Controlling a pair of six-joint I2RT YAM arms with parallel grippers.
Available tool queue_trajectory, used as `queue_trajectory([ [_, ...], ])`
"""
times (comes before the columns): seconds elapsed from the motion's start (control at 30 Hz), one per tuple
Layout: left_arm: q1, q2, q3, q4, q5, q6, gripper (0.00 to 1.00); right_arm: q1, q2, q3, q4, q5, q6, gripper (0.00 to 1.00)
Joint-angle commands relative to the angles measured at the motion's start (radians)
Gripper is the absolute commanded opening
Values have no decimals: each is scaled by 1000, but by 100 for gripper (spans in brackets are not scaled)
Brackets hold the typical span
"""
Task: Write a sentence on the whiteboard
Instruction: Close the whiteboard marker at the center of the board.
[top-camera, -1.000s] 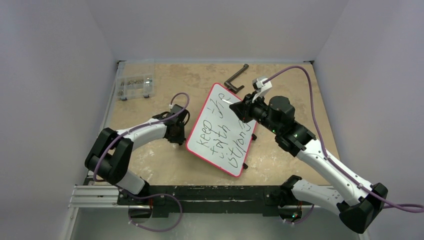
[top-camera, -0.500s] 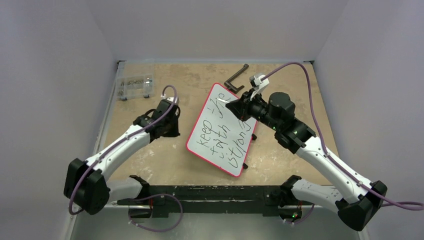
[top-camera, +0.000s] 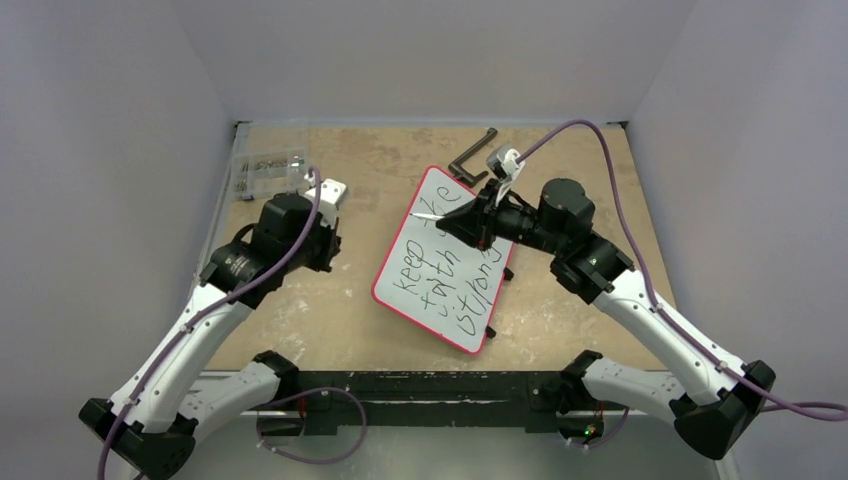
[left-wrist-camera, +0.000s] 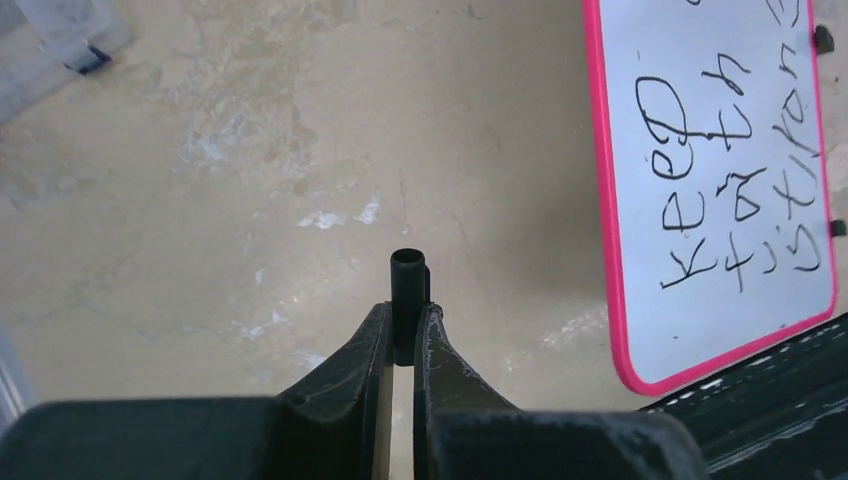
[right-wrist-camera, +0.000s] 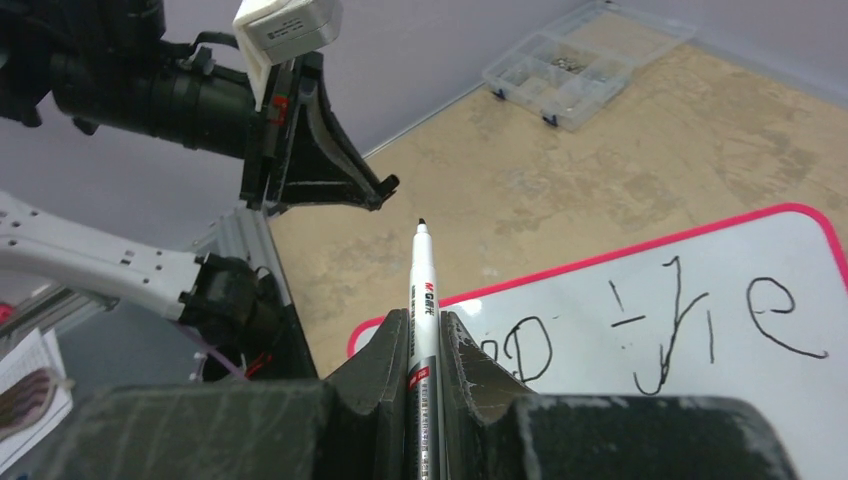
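The whiteboard (top-camera: 440, 322), red-rimmed, lies tilted in the middle of the table. The sentence (top-camera: 450, 270) on it reads about "keep the faith strong" in black. My right gripper (top-camera: 450, 222) hovers over the board's upper part, shut on a white marker (right-wrist-camera: 422, 270) whose bare black tip points left. My left gripper (top-camera: 326, 252) is raised left of the board, shut on the marker's black cap (left-wrist-camera: 407, 275). In the right wrist view the left gripper (right-wrist-camera: 385, 187) sits just beyond the marker tip, apart from it.
A clear parts box (top-camera: 268, 172) stands at the back left. A dark L-shaped tool (top-camera: 472, 155) lies behind the board's top corner. Walls close in the table on three sides.
My left arm has lifted and swung left and back, away from the board's left edge, and its jaws have closed on the cap. My right gripper has shifted left with the marker.
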Motion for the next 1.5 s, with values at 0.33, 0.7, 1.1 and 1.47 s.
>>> queue_trajectory([
  [0.33,-18,-187,-126,160,244,639,0,-1,30,34,0,-300,-51,0],
  [0.7,-55,-185,-226,290,519,845,0,77,126,68,-93,-249,-124,0],
  [1.1,-71,-263,-316,351,557,886,0,114,196,87,-85,-193,-132,0],
  [1.47,-71,-264,-315,345,560,885,0,136,214,96,-85,-174,-130,0],
])
